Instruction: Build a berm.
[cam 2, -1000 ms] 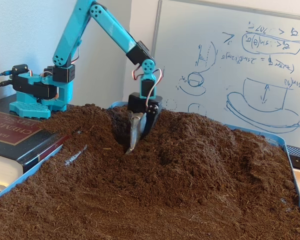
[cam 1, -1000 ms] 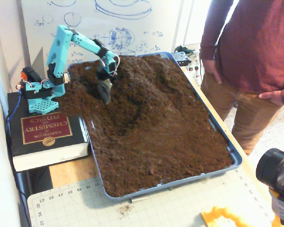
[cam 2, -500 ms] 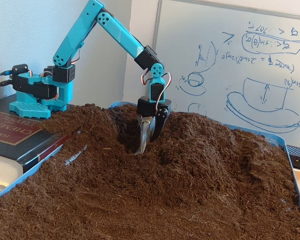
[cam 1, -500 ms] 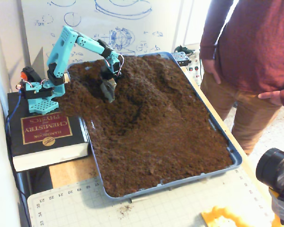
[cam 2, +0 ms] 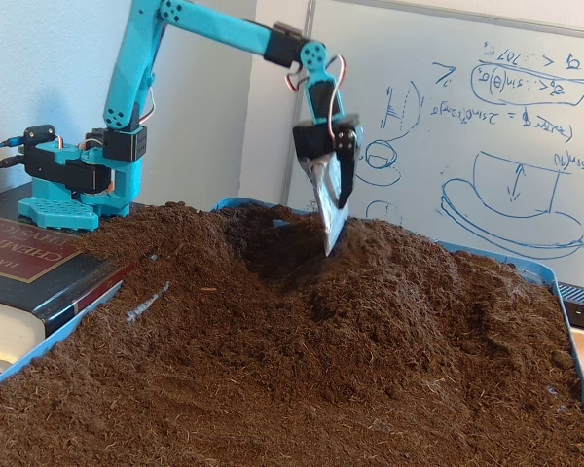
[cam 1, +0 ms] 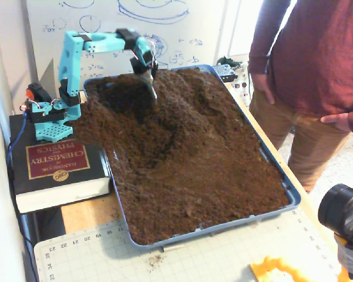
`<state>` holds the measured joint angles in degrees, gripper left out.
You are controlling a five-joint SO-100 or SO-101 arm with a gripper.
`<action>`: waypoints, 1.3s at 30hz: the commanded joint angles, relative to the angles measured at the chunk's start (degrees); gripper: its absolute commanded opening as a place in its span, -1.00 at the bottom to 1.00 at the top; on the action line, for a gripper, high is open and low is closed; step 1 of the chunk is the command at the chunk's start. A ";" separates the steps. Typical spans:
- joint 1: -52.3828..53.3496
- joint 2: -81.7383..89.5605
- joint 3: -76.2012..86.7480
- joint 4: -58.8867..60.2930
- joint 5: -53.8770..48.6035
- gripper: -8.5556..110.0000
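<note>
Beside berm (cam 2: 409, 263), fingers (cam 2: 333, 209) pressed together, tip in soil; book (cam 1: 56, 167) near arm base.

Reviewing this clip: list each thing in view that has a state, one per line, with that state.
Turquoise robot arm's hand: pointing down, its metal tip in the soil; open or shut cannot be told.
Raised ridge of loose dark brown soil, the berm: heaped higher than the soil around it, with a dug hollow beside it.
Blue plastic tray: filled with soil.
Black and red chemistry handbook: closed, lying flat under the arm's base.
</note>
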<state>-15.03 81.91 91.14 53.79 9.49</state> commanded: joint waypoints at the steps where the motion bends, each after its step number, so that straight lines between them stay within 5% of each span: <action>1: 2.02 10.20 -5.10 3.16 0.18 -0.85; 12: -0.79 24.17 18.72 17.40 0.00 -0.85; 22: -0.97 22.59 38.76 -7.47 -1.41 -0.85; 30: 7.65 5.80 34.72 -27.16 -11.34 -0.85; 39: 11.16 -7.47 11.60 -27.77 -13.45 -0.85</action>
<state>-4.83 73.74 114.79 27.51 -3.43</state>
